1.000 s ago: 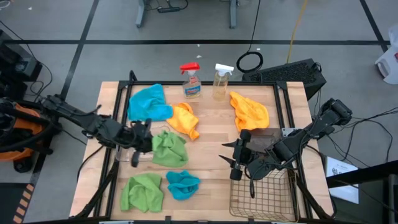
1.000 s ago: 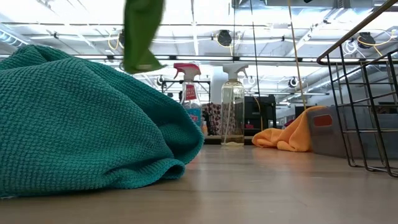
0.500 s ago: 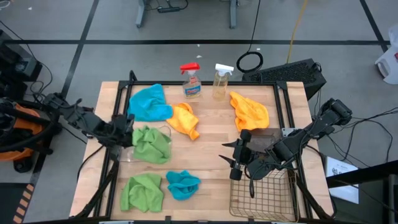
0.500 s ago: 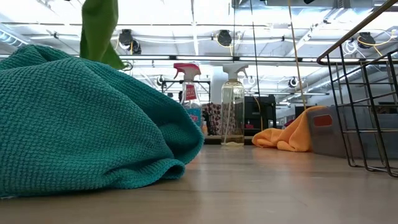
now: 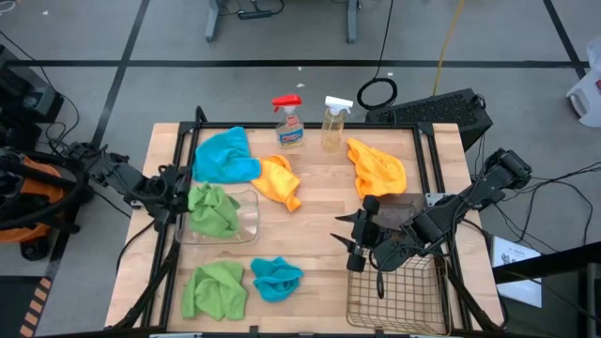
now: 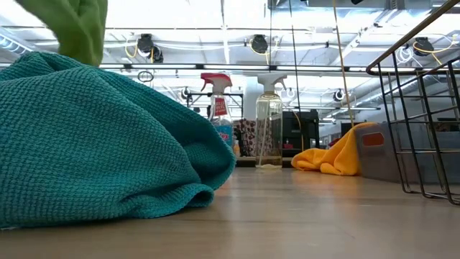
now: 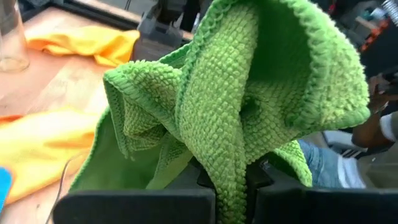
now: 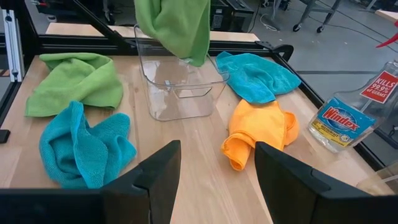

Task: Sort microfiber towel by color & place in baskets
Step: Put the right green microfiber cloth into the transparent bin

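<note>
My left gripper [image 5: 178,194] is shut on a bright green towel [image 5: 212,208] above the clear plastic tub [image 5: 239,221] at the table's left. The towel also shows in the right wrist view [image 8: 174,25] and the low view [image 6: 80,29]. A second green towel [image 5: 214,289] and a turquoise one [image 5: 276,278] lie near the front edge. Another turquoise towel [image 5: 225,155] and two orange ones [image 5: 277,180] [image 5: 376,167] lie farther back. My right gripper [image 5: 355,246] is open and empty beside the wire-mesh basket [image 5: 394,291]. My left gripper pinches a bunched fold of the green towel [image 7: 227,177] between its two fingers, several layers thick. It comes from the table's left side. The towel is lifted clear of the table and hangs slack over the tub, its lower end [image 8: 196,57] about at the tub's rim.
Two spray bottles [image 5: 289,122] [image 5: 334,122] stand at the far edge. The dark grey bin [image 5: 399,211] sits at the right, just beyond the wire basket. Bare wood lies in the table's middle.
My left gripper has carried the green towel toward the table's left edge, shifting it across the tub, still above it. The towel stays lifted and hanging; the tub, partly covered before, now shows beneath it.
</note>
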`<state>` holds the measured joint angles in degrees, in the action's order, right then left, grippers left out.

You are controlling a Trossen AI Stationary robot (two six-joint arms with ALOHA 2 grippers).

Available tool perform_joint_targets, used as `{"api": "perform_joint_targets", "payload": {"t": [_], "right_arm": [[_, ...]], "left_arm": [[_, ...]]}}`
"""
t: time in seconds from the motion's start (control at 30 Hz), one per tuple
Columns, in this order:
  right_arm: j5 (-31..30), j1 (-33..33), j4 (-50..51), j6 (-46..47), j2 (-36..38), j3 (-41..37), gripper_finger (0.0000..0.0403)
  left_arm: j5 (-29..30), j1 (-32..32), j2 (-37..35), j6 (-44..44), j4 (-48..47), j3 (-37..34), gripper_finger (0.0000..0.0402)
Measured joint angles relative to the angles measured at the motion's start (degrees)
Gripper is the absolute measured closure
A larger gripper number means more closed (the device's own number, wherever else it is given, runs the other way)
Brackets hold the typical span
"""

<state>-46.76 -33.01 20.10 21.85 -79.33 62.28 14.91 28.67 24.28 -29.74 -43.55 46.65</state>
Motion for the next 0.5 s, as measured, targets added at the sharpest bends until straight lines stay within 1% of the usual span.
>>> {"api": "perform_joint_targets", "payload": {"t": [0.17, 0.33, 0.5], "right_arm": [[-1.3, 0.1, 0.0, 0.0, 0.0, 0.0, 0.0206], [-1.4, 0.1, 0.0, 0.7, 0.0, 0.0, 0.0206], [-1.3, 0.1, 0.0, 2.3, 0.0, 0.0, 0.0206]], "left_arm": [[0.0, 0.0, 0.6, -0.5, 0.0, -0.9, 0.0377], [-0.4, 0.0, 2.2, -3.0, -0.5, -1.8, 0.0382], [-1.1, 0.0, 4.9, -3.5, -0.5, -2.0, 0.0383]]}}
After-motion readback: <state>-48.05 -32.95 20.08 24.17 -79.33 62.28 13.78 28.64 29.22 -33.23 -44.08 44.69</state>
